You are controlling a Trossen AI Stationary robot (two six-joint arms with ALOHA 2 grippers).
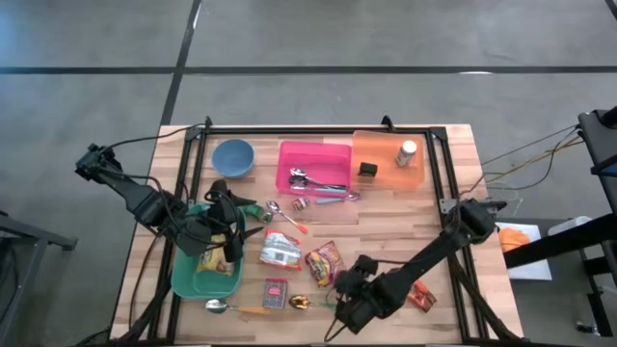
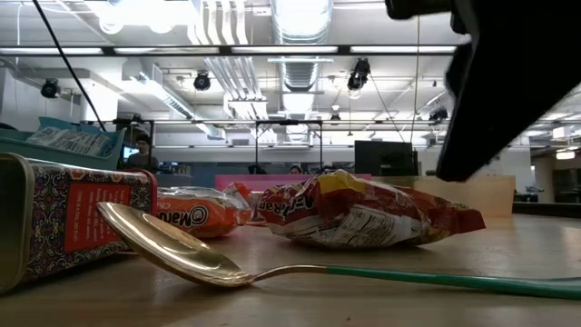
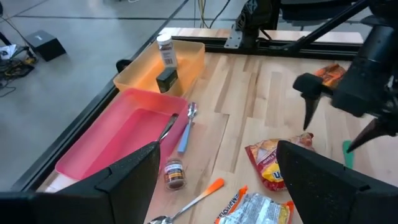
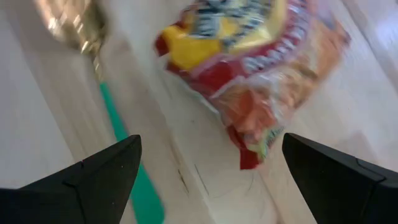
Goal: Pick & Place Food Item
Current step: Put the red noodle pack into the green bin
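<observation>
We are seeing right gripper (image 1: 339, 294) hovering, jaws spread open, red snack packet (image 1: 325, 262) lying on table (image 1: 386, 222) at its 12 o'clock, left gripper (image 1: 234, 224) jaws open over green tray (image 1: 188, 280).

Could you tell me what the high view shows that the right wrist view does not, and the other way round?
Only the high view shows the round blue bowl, the pink plastic bin, the orange plastic bin, the green tray and the left gripper, open above that tray.

Only the right wrist view shows the right gripper up close, open, with wood showing between its dark fingers.

Both show the red and orange crinkled snack packet and the gold spoon with a green handle.
</observation>
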